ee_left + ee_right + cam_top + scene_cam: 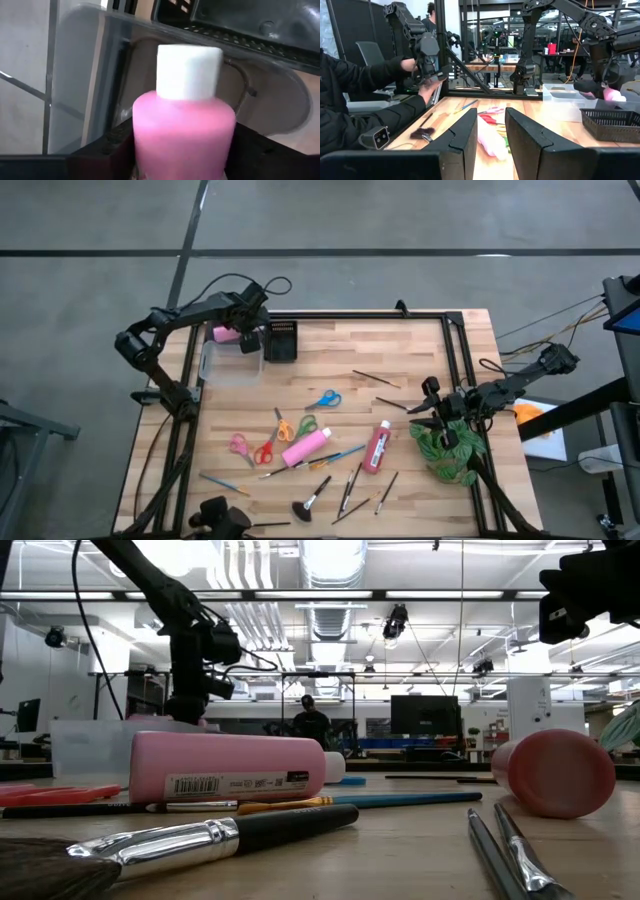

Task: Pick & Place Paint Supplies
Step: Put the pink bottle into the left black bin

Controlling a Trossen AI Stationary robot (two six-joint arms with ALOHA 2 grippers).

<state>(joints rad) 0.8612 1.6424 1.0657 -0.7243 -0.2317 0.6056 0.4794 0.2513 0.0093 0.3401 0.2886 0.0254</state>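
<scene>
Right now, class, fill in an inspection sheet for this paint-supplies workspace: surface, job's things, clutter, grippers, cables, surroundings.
Surface: pale wooden table.
Job's things: one pink paint bottle in the left gripper over the clear plastic tub; another pink bottle, red tube, scissors and thin brushes lie loose.
Clutter: green leafy plant, black mesh tray.
Grippers: left around bottle; right gripper idle, fingers apart.
Cables: black loops behind left arm.
Surroundings: person's hand nearby.

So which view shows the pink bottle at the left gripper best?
The left wrist view: the pink bottle fills it, white cap up, between the fingers. The high view shows only a pink end over the clear tub; the low view hides it.
</scene>
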